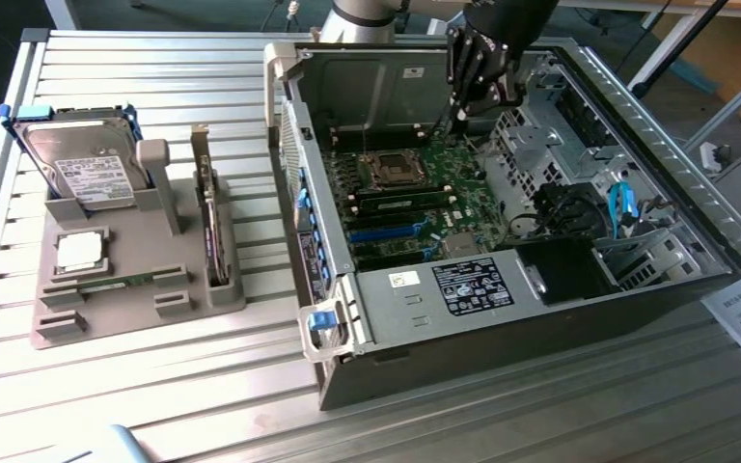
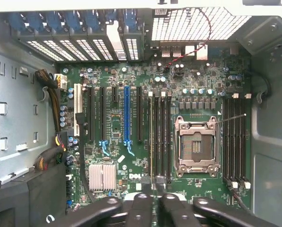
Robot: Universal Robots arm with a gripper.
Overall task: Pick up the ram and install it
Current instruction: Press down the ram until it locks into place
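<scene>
A ram stick (image 1: 120, 283), thin and green, lies in the back ram slot of the grey holder (image 1: 55, 328) on the exterior view's left. My gripper (image 1: 463, 114) hangs inside the open computer case (image 1: 512, 318), above the motherboard (image 1: 461, 193). In the wrist view its black fingertips (image 2: 147, 188) stand close together with only a narrow gap. They are right over the long memory slots (image 2: 159, 137) beside the empty processor socket (image 2: 196, 146). A thin board edge seems to stand in the slot under the tips. I cannot tell whether the fingers touch it.
The holder also carries a silver hard drive (image 1: 81, 169), a square processor chip (image 1: 78, 251) and an upright card (image 1: 216, 231). Inside the case are cables (image 1: 563, 207), a grey power supply (image 1: 525, 275), blue card slots (image 2: 127, 113) and a heatsink (image 2: 102, 177).
</scene>
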